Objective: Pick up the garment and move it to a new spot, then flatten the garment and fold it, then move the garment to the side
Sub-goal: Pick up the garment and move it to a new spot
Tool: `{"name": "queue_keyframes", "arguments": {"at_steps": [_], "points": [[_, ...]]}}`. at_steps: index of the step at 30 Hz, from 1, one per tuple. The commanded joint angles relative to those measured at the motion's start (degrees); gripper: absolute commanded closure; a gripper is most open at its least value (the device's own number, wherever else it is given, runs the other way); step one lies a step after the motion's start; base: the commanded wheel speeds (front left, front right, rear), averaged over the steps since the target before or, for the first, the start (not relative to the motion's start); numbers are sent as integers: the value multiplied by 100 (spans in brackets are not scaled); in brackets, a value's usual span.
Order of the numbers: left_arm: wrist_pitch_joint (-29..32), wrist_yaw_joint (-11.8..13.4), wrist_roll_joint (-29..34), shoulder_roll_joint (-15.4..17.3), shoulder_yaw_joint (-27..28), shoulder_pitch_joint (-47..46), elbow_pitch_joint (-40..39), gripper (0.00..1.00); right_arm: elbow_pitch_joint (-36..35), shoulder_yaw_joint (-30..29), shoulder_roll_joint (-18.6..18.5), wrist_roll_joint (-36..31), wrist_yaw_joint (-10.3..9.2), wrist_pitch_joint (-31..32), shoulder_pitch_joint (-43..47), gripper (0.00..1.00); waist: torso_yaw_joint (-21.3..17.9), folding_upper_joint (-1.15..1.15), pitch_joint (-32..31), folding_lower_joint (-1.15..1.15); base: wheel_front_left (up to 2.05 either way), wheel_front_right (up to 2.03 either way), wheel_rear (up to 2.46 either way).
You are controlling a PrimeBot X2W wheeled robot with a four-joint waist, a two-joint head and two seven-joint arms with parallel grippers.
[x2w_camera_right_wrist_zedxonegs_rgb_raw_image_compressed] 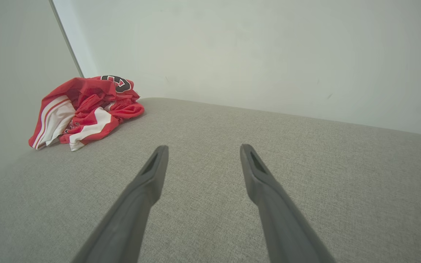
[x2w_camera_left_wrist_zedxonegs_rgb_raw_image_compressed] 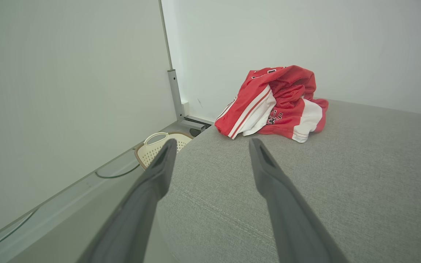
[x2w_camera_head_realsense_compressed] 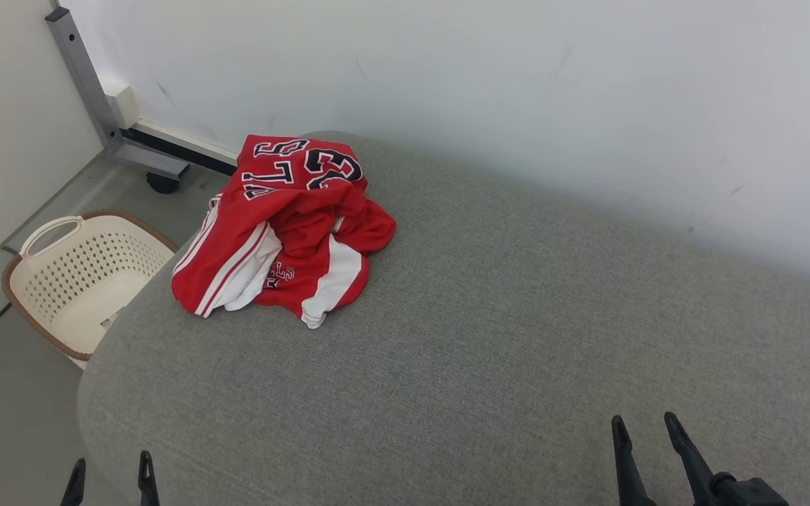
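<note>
A crumpled red garment (x2w_camera_head_realsense_compressed: 285,225) with white stripes and dark numbers lies bunched at the far left end of a grey upholstered surface (x2w_camera_head_realsense_compressed: 503,330). The left wrist view has the garment (x2w_camera_left_wrist_zedxonegs_rgb_raw_image_compressed: 276,104) ahead and to the right, the right wrist view has it (x2w_camera_right_wrist_zedxonegs_rgb_raw_image_compressed: 86,109) far off to the left. My left gripper (x2w_camera_head_realsense_compressed: 111,467) stands open at the surface's near left edge, nothing between its fingers. Over the near right part, my right gripper (x2w_camera_head_realsense_compressed: 644,425) is open and empty too. Both are well short of the garment.
A cream perforated basket (x2w_camera_head_realsense_compressed: 74,277) with a brown rim sits on the floor left of the surface, also seen as the basket (x2w_camera_left_wrist_zedxonegs_rgb_raw_image_compressed: 159,146) past my left fingers. A grey metal frame leg with a castor (x2w_camera_head_realsense_compressed: 131,151) stands by the white wall (x2w_camera_head_realsense_compressed: 517,84) behind.
</note>
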Motion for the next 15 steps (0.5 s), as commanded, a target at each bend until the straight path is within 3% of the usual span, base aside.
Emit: {"name": "queue_keyframes", "arguments": {"at_steps": [1, 8, 15], "points": [[-14, 25, -16, -18, 13, 19, -25, 0, -11, 18, -14, -6, -12, -9, -10, 0, -1, 0, 3, 0, 0, 0, 0], [-14, 16, -24, -32, 58, -64, 15, 0, 1, 54, -14, 25, -12, -8, 53, 0, -48, 0, -26, 0, 0, 0, 0], [-13, -46, -86, -34, 132, -403, 66, 0, -36, 101, -16, -57, -12, -9, -137, 0, -419, 0, 123, 0, 0, 0, 0]]}}
